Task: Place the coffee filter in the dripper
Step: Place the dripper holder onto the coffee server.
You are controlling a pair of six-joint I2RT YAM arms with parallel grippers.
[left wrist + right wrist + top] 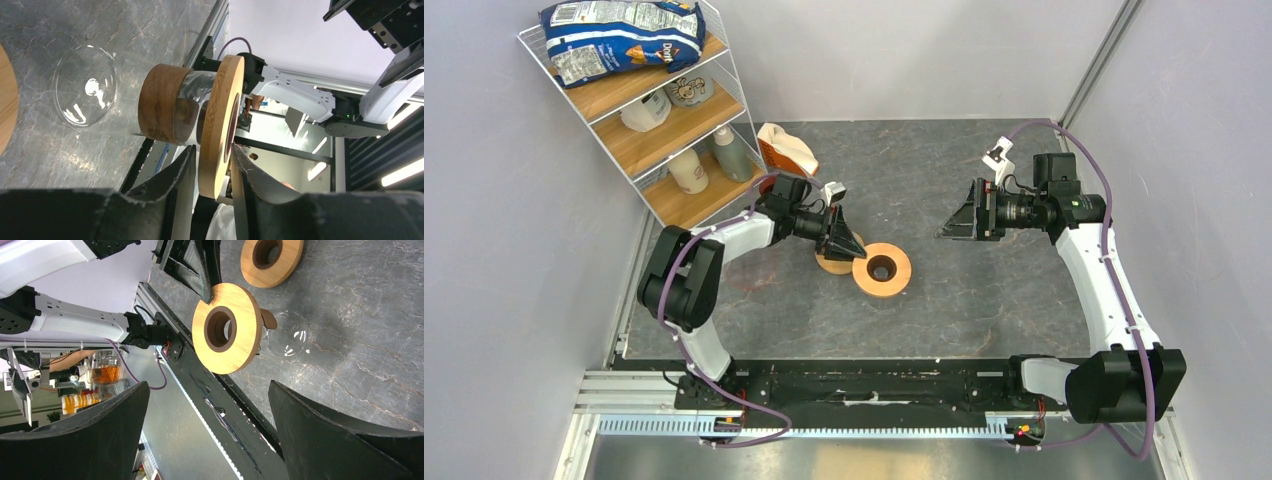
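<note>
The dripper's light wooden collar point(882, 268) is level, its hole facing up. My left gripper point(852, 248) is opening around the collar's rim. In the left wrist view the jaws point(214, 147) straddle the collar point(220, 115) edge-on. A darker wooden neck point(160, 107) and the clear glass cone point(85, 85) lie on its table side. The right wrist view shows the collar point(227, 327) with the glass point(292, 335) behind it. My right gripper point(946, 228) is open and empty, in the air to the dripper's right, also in its own view point(209, 385). No single coffee filter shows.
A bare wooden ring point(832, 264) lies on the table under my left gripper, and also shows in the right wrist view point(270, 260). An orange-and-white filter packet point(786, 150) stands at the back. A wire shelf point(624, 160) with a chips bag and bottles fills the back left.
</note>
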